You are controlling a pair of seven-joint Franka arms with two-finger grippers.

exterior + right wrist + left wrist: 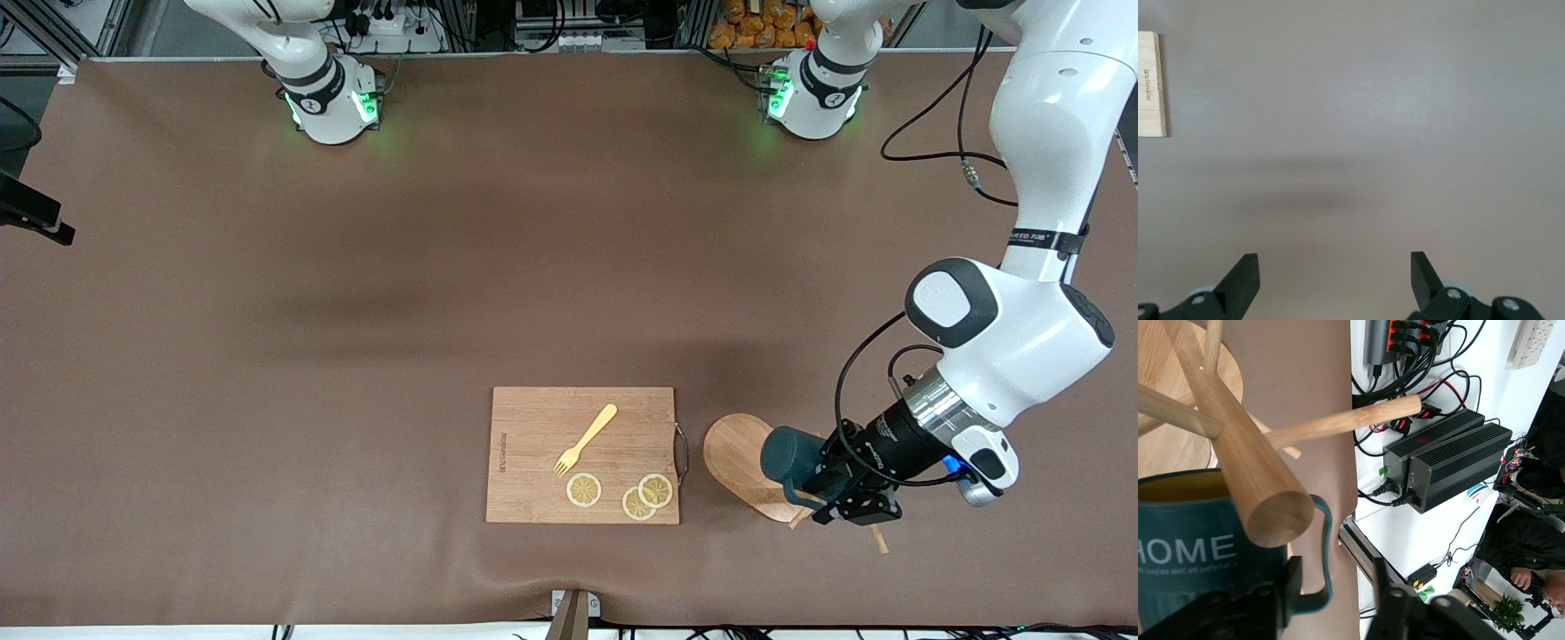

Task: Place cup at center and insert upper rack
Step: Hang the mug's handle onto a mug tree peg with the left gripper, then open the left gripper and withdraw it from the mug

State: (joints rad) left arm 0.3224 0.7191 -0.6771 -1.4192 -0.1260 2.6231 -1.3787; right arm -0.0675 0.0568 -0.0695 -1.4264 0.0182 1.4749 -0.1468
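Left gripper (831, 498) parted around teal mug (789, 455) handle on wooden mug tree (742, 464); back off straight, avoiding pegs. Right gripper (1335, 277) open, waiting.

Both arms (1040, 116) glossy white, rounded shells, dark grey joint caps. Bases (333, 102) ringed black, green lights glowing. Left wrist: silver collar, blue light, looping black cables. Left gripper (845, 498) and right gripper (1335, 287) black.
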